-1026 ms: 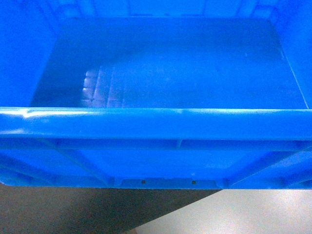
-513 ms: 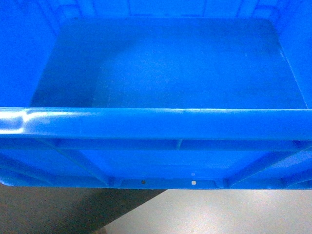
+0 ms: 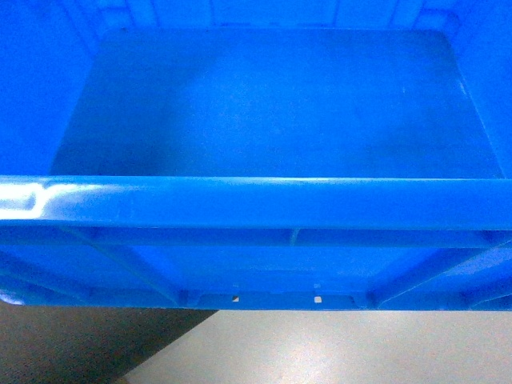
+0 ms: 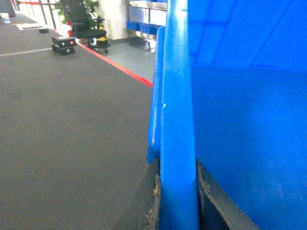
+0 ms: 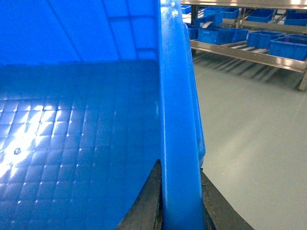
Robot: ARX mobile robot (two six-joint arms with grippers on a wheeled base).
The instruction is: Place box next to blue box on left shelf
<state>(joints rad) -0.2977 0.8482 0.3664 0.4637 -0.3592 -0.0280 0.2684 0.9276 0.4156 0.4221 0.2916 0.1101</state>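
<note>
Crate (image 3: 264,104) is clamped at its side rims by our left claw (image 4: 176,201) and right claw (image 5: 178,201), so we should carry it level toward the shelf (image 5: 249,52).

— What kind of place is this?

— A warehouse or factory hall. Metal racks (image 5: 249,50) with sloped roller shelves hold rows of small blue bins (image 5: 288,45).

— And the ground?

— Smooth grey floor (image 5: 254,143) on one side, dark matting (image 4: 72,143) on the other, with a red line (image 4: 120,69) between them. A low wheeled machine (image 4: 63,45) and a potted plant (image 4: 91,9) stand farther back.
</note>
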